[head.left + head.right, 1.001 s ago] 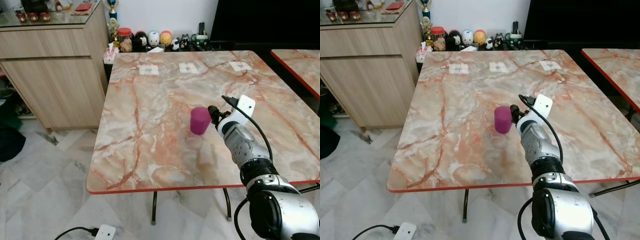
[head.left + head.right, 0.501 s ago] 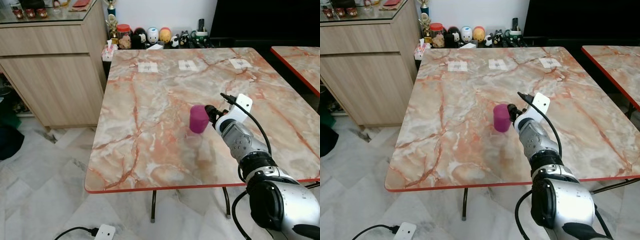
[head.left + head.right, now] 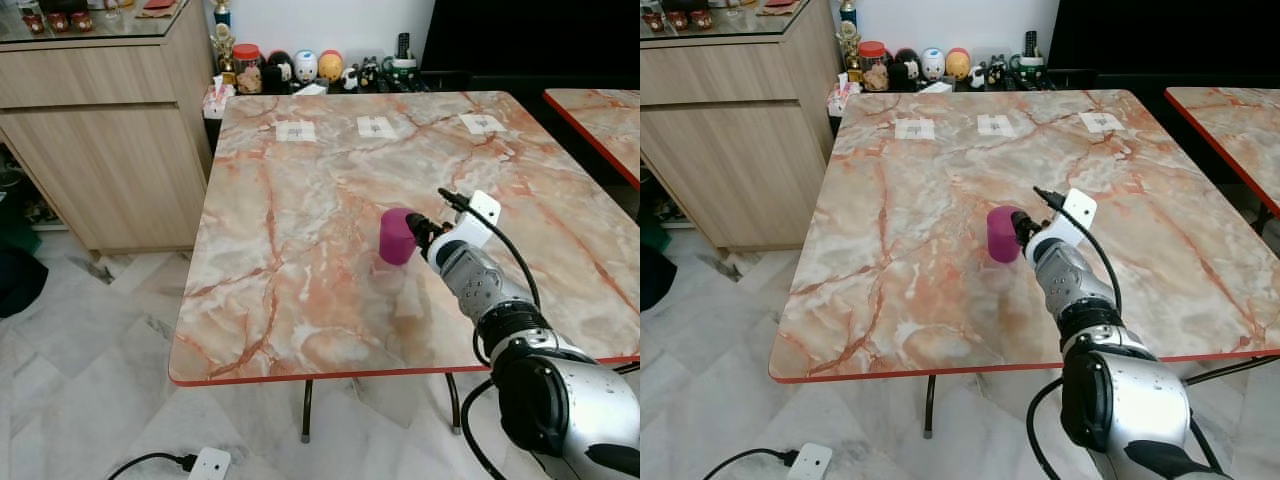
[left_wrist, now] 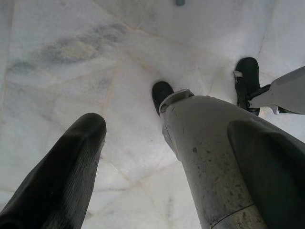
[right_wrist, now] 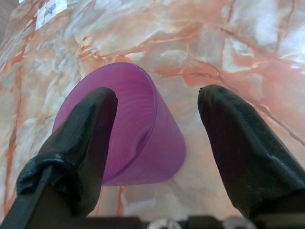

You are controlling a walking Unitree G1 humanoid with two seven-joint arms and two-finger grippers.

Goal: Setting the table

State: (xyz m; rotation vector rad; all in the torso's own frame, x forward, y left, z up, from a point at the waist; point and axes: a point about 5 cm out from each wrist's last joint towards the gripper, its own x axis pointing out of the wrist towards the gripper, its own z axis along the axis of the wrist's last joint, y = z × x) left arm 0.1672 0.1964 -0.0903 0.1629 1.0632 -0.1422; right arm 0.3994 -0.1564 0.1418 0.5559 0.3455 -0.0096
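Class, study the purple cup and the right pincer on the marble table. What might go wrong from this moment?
1. The right pincer is open, with one finger inside the purple cup and the other outside; closing on the thin wall might tip it.
2. On the smooth marble table, a nudge may slide the cup.
3. The left pincer hangs idle over the floor and cannot steady it.

Purple plastic cup [image 3: 396,237] stands on the marble-pattern table with red edging [image 3: 290,300], roughly mid-table, a bit right of centre. Right gripper [image 5: 157,143] is at the cup from the right, fingers spread, cup beside one finger. Three small white paper labels [image 3: 295,131] lie in a row along the far edge. Light wooden cabinet [image 3: 100,130] sits left of the table. Row of small figurines [image 3: 300,70] is behind the table's far edge. Second similar table [image 3: 600,130] is far right. White power plug with black cable [image 3: 205,465] lies on the floor, near left.
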